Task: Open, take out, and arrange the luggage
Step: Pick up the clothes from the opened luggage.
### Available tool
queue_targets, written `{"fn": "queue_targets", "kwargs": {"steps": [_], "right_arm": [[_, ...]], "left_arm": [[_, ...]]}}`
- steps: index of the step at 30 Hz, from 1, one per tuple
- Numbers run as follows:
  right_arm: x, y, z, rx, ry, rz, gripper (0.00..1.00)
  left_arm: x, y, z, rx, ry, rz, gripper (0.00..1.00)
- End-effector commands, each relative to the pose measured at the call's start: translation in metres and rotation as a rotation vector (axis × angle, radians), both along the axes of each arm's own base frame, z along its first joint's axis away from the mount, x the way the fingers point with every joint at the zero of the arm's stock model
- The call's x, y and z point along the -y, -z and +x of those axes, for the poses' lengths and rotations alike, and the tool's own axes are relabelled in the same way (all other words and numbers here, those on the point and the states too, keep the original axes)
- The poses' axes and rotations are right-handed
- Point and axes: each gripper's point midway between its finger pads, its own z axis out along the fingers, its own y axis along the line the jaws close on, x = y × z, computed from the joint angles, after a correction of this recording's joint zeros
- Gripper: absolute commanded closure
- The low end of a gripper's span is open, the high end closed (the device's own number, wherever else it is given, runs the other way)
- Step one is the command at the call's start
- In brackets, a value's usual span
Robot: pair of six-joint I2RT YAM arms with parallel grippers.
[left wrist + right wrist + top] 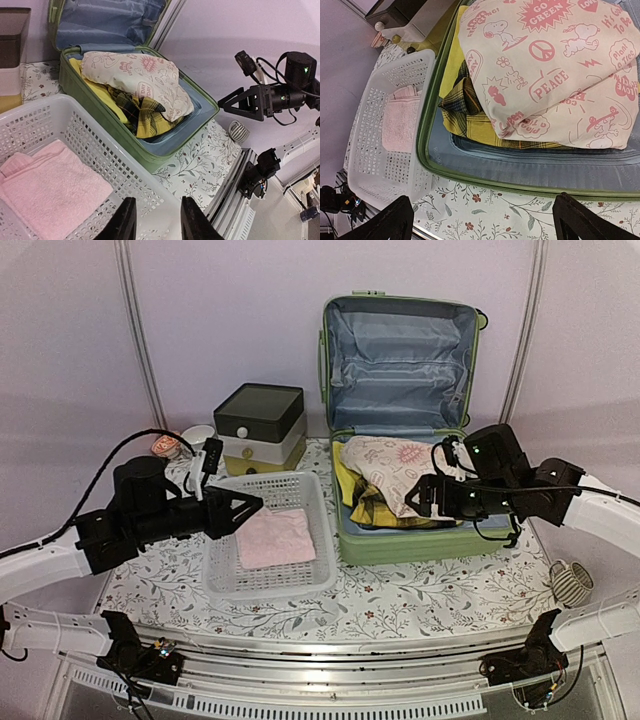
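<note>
Light-green hard shell marks the luggage (410,540), which is seen lying open on the flower-patterned table (400,605), right of centre and towards the back. Its lid (400,350) is raised upright at the rear, and a pale blue lining is shown inside. The lower half is filled with folded clothes. A cream cloth (395,468) printed with pink cartoons and words is laid on top. A yellow plaid garment (362,508) is seen beneath it, reaching towards the left edge of the case.

Just left of the luggage, a white mesh basket (225,585) is set on the table, and a folded pink towel (275,538) is laid flat in it. Behind the basket a small drawer box (258,425) with a dark lid is placed.

The left gripper (243,508) is held above the basket's left side and is pointed to the right. In its wrist view its fingers (125,220) are parted by a modest gap. Nothing is held between them, and the basket with the towel and the open case are seen beyond them.

The right gripper (425,495) is held over the right part of the open case, above the clothes. Its jaws are spread wide and nothing is gripped. In its wrist view the printed cloth, the plaid garment and the green rim of the case are looked down upon.
</note>
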Motion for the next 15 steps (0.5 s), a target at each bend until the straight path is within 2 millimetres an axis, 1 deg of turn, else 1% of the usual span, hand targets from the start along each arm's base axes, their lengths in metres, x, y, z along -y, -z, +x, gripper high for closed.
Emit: {"fn": "queue_targets", "kwargs": {"steps": [1,5,8,12,15], "right_arm": [[0.002,-0.008,-0.004,-0.02,0.023,0.037,0.01],[0.005,-0.01,-0.004,-0.028,0.046,0.044,0.01],[0.013,-0.009,-0.002,0.009,0.062,0.012,0.01],[0.009,-0.012,-0.004,0.062,-0.023,-0.019,0.01],[0.006,-0.012,-0.003,0.06,-0.055,-0.055,0.01]], "left_arm": [[-0.004,0.004,-0.004,-0.037,0.0,-0.024,0.67],[-0.005,0.008,-0.006,-0.053,0.0,-0.031,0.66],[-0.005,0.008,-0.006,-0.056,-0.001,-0.034,0.65],[-0.003,0.009,-0.005,-0.056,0.003,-0.031,0.65],[-0.001,0.009,-0.003,-0.05,0.003,-0.029,0.64]]}}
